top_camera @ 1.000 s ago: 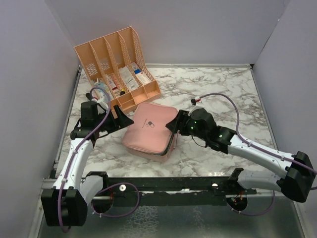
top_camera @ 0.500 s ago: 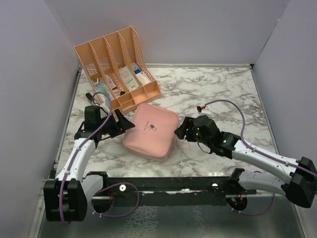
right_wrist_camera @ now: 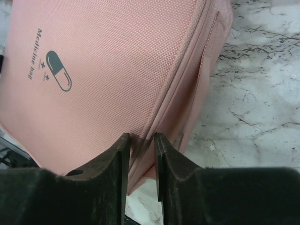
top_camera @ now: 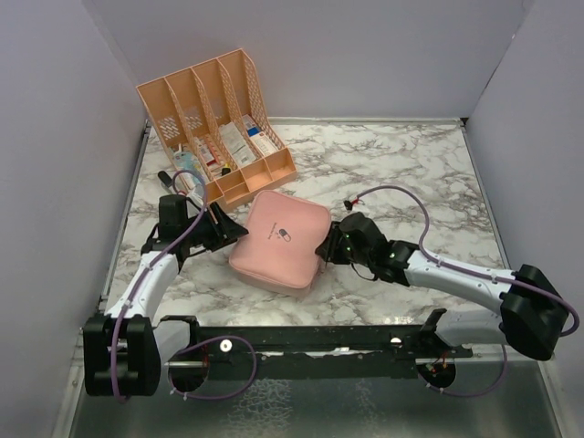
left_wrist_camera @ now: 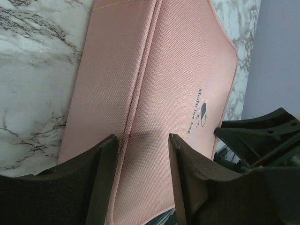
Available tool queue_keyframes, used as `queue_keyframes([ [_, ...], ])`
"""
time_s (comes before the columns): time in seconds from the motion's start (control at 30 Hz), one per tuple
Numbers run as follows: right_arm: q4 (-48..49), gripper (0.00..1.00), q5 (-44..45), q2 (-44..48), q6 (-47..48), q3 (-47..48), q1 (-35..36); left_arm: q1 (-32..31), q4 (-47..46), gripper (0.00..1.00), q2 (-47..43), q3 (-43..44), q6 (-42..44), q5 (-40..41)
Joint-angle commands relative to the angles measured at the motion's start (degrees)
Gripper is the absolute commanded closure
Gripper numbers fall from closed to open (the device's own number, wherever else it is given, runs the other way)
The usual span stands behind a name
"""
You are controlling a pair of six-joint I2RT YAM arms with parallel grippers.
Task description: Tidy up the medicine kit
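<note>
medicine kit (top_camera: 278,242): flat on the surface (top_camera: 401,173), toward its front, left of centre
desk organizer (top_camera: 214,119): behind and left of the kit, just beside its rear corner
boxes (top_camera: 240,141): upright in the organizer's slots
left tool (top_camera: 228,222): at the kit's left edge
right tool (top_camera: 326,245): at the kit's right edge

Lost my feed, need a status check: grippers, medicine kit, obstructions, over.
At opposite edges of medicine kit: left gripper, right gripper, jaws part-open, grip unclear. Kit flat, lid down. Close behind it, peach organizer, not blocking.
</note>
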State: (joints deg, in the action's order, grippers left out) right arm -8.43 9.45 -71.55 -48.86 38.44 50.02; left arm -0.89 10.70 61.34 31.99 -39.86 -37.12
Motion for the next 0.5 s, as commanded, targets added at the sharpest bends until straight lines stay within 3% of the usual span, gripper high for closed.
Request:
queue_keyframes([
  [0.0,-1.6,0.78,5.2,-0.4,1.8,1.1,-1.3,-1.6,-3.6,0.54,1.6,-0.5,-1.3,-5.8],
  [0.13,-0.6,0.85,4.8,-0.1,6.0,0.9,-4.3,-3.9,-7.6,0.6,2.4,-1.2,-4.2,-6.2],
  [0.47,4.8,0.9,-2.6,-7.4,21.9,7.8,-14.9,-12.3,-16.2,0.6,3.1,-3.0,-10.8,-5.6],
])
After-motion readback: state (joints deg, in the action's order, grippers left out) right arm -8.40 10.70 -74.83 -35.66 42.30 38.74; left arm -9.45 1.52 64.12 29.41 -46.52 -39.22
